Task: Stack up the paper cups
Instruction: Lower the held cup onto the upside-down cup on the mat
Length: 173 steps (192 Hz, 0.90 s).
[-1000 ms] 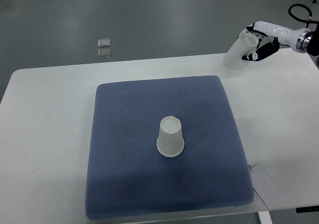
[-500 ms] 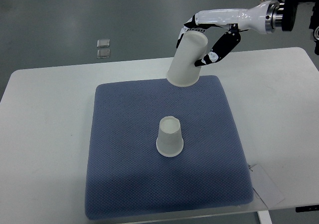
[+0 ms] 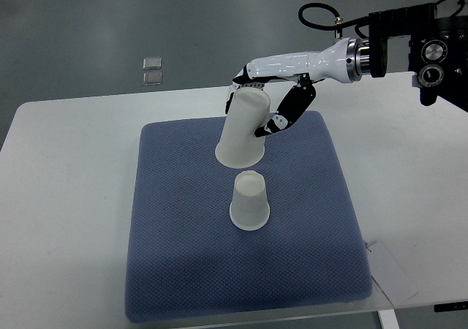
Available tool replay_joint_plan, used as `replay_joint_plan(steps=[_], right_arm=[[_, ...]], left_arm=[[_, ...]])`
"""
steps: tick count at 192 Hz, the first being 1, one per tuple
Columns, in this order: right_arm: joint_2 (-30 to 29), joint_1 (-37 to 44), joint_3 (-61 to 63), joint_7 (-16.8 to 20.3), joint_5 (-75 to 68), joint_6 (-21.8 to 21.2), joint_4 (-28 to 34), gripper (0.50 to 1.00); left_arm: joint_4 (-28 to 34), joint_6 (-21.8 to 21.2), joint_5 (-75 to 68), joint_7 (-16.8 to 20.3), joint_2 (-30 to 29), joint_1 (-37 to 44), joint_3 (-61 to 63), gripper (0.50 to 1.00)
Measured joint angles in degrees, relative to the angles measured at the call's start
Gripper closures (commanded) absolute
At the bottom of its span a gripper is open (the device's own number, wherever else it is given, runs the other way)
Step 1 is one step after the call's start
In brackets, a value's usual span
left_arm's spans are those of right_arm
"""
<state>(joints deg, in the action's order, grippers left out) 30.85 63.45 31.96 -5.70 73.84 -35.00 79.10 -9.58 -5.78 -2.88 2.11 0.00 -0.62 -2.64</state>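
My right hand (image 3: pixel 272 99), fingers pinching an inverted paper cup (image 3: pixel 242 129), holds it tilted just above the second inverted cup (image 3: pixel 249 201) on the blue mat (image 3: pixel 183 256).

The right arm (image 3: pixel 409 47) runs off the picture's right edge, so its upper part is out of sight. The held cup (image 3: pixel 243 129) hides part of the right hand (image 3: pixel 267 99) behind it and a patch of the pad (image 3: pixel 183 234) below its mouth. The worktop (image 3: pixel 66 197) is cut off at the left, right and bottom edges. Two small clear squares (image 3: pixel 152 70) on the floor are too small to identify. A white tag (image 3: pixel 395 274) near the pad's lower right corner shows no readable detail.
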Motion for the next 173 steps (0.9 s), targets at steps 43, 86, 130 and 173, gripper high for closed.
replay_joint_plan(steps=[43,86,130,173], right_arm=[[-0.4,-1.6,-0.3,0.2,0.4,0.0,0.0,1.0],[-0.3,-2.6,-0.6,0.3,0.5,0.0,0.0,1.0],[0.2,-3.9,-0.8,0.3,0.7,0.0,0.0,1.0],[0.4,-4.6,-0.8,0.3,1.1,0.0,0.0,1.0]], left_arm=[[0.0,0.0,0.0,0.0,0.0,0.0,0.0,0.5],[0.0,0.0,0.0,0.0,0.0,0.0,0.0,0.5],[0.0,0.0,0.0,0.0,0.0,0.0,0.0,0.5],[0.0,0.0,0.0,0.0,0.0,0.0,0.0,0.5]])
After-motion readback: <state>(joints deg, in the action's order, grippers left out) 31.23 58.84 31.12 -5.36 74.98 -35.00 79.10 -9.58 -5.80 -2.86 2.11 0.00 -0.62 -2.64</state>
